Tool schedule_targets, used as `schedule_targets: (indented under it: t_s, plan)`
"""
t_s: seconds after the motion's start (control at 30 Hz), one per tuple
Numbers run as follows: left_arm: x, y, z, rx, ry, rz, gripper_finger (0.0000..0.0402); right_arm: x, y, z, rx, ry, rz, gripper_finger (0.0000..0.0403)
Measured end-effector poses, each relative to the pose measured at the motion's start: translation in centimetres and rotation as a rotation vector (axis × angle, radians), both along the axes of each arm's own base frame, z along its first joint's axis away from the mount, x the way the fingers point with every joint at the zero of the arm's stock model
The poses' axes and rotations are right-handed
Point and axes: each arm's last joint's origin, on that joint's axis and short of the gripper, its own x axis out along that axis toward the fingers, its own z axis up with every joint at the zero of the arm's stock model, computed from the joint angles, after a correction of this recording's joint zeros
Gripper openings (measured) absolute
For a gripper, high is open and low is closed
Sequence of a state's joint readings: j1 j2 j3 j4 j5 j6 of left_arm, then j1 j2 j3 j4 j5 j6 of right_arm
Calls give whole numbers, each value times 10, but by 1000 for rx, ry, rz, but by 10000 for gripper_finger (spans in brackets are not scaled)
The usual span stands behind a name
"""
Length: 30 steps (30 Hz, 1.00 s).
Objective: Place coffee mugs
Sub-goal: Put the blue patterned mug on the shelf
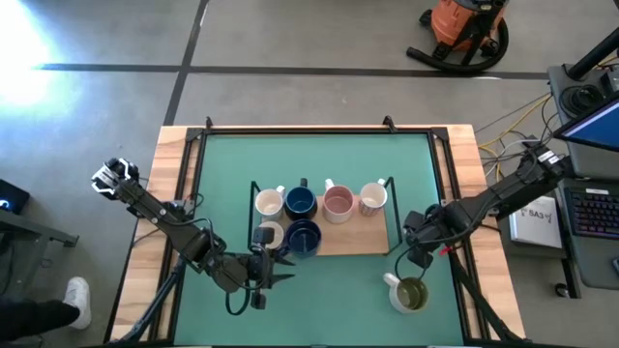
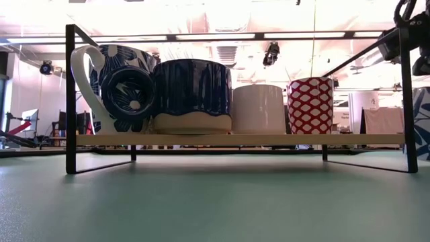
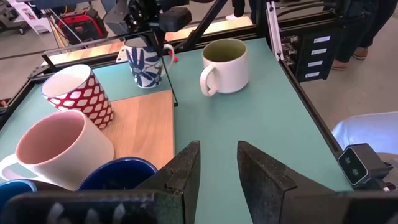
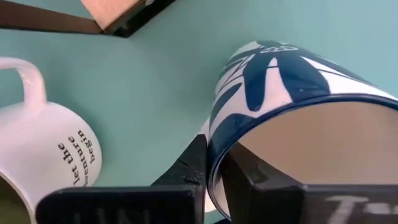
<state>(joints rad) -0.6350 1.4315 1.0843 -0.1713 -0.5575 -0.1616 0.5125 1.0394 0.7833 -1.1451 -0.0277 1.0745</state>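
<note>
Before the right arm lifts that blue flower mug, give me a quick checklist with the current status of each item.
1. Right end effector shut on the rim of the blue flower mug: ok, one finger inside the rim and one outside.
2. Mug clear of the white mug with olive-green inside: ok, they stand apart on the green mat.
3. Free spot on the wooden rack: ok, bare board shows at the front right.
4. Left end effector out of the way: ok, open and high, near the rack's front left.
5. Rack's black frame post clear of the lift path: cannot tell, it is close to the right arm.
</note>
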Motion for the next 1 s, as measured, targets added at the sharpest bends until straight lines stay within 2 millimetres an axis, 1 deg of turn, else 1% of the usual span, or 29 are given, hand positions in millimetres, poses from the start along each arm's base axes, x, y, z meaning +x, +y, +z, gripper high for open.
schedule_targets:
  t_s: [0.07, 0.13, 0.3, 0.47, 0.77, 1.0]
  plan:
    - [0, 0, 0, 0, 0, 0, 89, -1, 0, 3, 6, 21, -9, 17]
    - [0, 0, 0, -1, 0, 0, 89, -1, 2, 9, 49, 41, -17, 16]
    - [0, 0, 0, -5, -2, 2, 89, 1, 5, 32, 81, 10, -9, 15]
    - [0, 0, 0, -7, -5, 2, 89, 2, 12, 52, 134, -23, -6, 15]
    - [0, 0, 1, -11, -6, 3, 89, -3, 30, 78, 232, -62, 3, 14]
    - [0, 0, 1, -13, -8, 3, 89, -2, 49, 98, 350, -193, 59, 13]
